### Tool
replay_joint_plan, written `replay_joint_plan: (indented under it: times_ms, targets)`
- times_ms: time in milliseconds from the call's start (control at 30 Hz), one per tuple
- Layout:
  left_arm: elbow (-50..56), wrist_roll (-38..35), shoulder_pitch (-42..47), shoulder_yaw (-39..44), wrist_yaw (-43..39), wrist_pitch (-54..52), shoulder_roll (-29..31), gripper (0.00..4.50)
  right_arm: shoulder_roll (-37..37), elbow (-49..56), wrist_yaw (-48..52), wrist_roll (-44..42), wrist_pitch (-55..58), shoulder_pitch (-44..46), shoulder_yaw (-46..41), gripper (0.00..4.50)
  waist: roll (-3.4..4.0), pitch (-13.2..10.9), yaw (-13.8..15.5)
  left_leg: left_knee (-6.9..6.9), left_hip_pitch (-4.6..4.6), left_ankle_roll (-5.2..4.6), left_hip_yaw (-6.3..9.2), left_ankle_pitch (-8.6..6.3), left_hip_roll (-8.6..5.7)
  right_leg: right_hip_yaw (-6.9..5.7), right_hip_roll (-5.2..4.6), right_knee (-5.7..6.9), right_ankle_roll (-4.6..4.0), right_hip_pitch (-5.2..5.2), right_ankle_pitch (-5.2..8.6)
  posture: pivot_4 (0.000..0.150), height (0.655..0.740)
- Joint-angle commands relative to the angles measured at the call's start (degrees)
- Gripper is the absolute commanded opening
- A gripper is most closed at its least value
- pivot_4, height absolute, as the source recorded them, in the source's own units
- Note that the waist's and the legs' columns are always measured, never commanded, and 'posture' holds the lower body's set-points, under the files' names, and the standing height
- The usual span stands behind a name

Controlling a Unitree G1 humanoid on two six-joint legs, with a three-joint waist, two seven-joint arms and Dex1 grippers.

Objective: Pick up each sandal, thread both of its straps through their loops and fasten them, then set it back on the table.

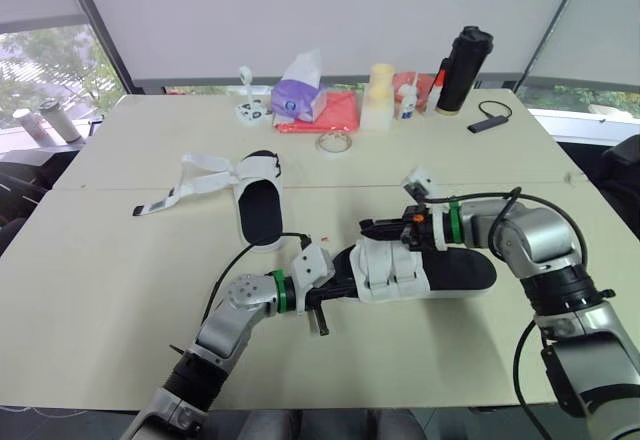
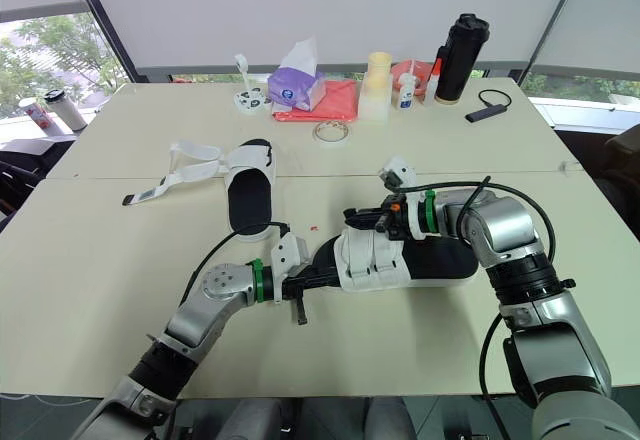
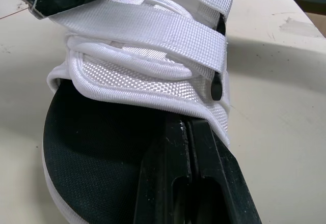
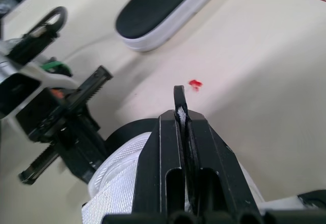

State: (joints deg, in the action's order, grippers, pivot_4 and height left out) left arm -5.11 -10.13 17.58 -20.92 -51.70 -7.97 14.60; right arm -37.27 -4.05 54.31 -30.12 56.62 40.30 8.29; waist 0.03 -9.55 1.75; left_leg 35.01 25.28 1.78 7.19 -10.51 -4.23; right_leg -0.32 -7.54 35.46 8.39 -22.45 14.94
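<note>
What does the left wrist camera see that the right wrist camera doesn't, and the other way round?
Left wrist view, not the right wrist one: two white straps lying across the near sandal, with a small black fitting at one strap's end.

Right wrist view, not the left wrist one: the second sandal lying farther off, a red speck on the tabletop, and the right gripper, fingers shut.

Shared: the near sandal's white woven upper, the left gripper, fingers shut, and the cream table.
</note>
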Motion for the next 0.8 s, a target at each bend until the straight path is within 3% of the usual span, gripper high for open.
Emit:
replay_joint_plan:
  times_ms: [33, 333, 800]
  targets:
    - [-2.6, 1.5, -2.8, -2.5, -1.0, -2.1, 0.7, 0.0, -1.0, 6.3, -3.7, -3.3, 4.0, -0.6, -7.8, 0.06, 0.0, 0.0, 0.2, 0.0, 0.0, 0.0, 0.0, 0.0, 0.0, 0.0, 0.0, -0.01, -0.01, 0.0, 0.01, 0.15, 0.74]
    - [-2.8, 1.5, -2.7, -2.6, -1.2, -1.9, 0.4, 0.0, -0.5, 11.8, -6.6, -8.1, 8.6, -1.9, -11.9, 0.06, 0.0, 0.0, 0.3, -0.01, 0.01, 0.0, -0.04, 0.0, 0.0, 0.02, 0.0, -0.01, -0.12, -0.02, 0.07, 0.15, 0.74]
    - [-2.7, 1.5, -2.9, -2.3, -0.5, -1.9, 0.1, 0.0, 0.0, 6.9, -8.2, -3.8, 4.9, -4.0, -7.2, 0.06, 0.0, 0.0, 0.3, 0.0, 0.0, -0.01, -0.05, 0.0, -0.01, 0.02, 0.0, 0.0, -0.09, 0.0, 0.05, 0.15, 0.74]
